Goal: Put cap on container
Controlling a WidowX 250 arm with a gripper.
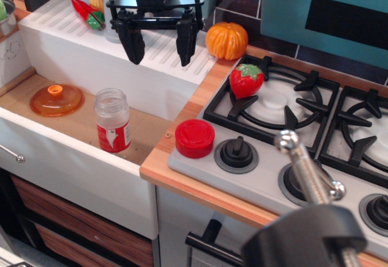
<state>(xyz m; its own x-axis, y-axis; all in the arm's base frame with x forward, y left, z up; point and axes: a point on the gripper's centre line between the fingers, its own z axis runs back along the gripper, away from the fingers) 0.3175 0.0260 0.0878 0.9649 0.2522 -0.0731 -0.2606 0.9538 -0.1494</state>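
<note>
My hand [160, 47] hangs up at the back, over the white ribbed ledge [79, 27] behind the sink [73, 152], with both fingers [134, 43] spread wide and nothing between them, so I judge the job has not started in earnest. Down in front of me the red cap [194, 138] sits flat on the grey front panel of the stove [200, 164], just beside a black knob [236, 153], thread side down as far as I can tell. That is handy: its round side wall stands free all the way round for a grip from above. The jar [113, 120] stands upright on the sink floor, mouth open and bare, red-and-white label around its lower half, so the neck is ready to take the cap. The two are near each other but apart, the wooden tabletop [200, 91] edge running between them, and the cap rests higher than the jar's base.

From my hand, the cap lies forward and a little to the right in this view, well below; the jar is forward and to the left. The orange lid [56, 99] with a knob lies left of the jar, and a strawberry [246, 80] and a small pumpkin [227, 39] sit by the burners, none of my business. I reckon the cap comes first
</note>
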